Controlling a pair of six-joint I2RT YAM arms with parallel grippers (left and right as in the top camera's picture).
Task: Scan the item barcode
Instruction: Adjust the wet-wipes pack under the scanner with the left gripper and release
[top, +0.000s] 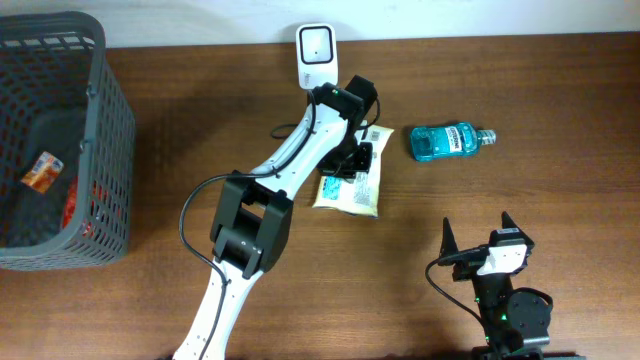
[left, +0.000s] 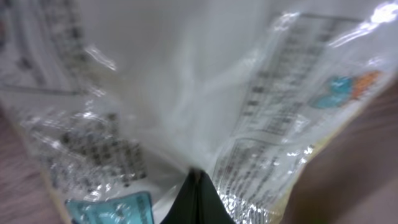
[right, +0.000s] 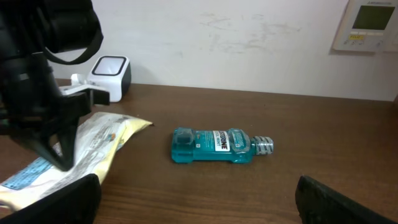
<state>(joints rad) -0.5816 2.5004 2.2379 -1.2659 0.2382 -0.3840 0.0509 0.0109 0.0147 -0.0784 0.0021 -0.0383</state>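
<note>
Film of the one snack packet (top: 352, 192), laid at the table's (top: 560, 90) centre, is pinched by the closed left gripper (top: 352, 163). One scanner (top: 315, 52) is seen at 12 o'clock from it, one mouthwash bottle (top: 447, 141) at 2 and one basket (top: 112, 108) at 9. The right gripper (top: 477, 224) is spread apart at 4.

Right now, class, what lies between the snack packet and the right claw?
Nothing: the overhead view shows bare table between the packet and the right claw.

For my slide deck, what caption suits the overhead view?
Left claw shut on a white plastic packet near the barcode scanner; mouthwash bottle lies aside, right claw open.
</note>
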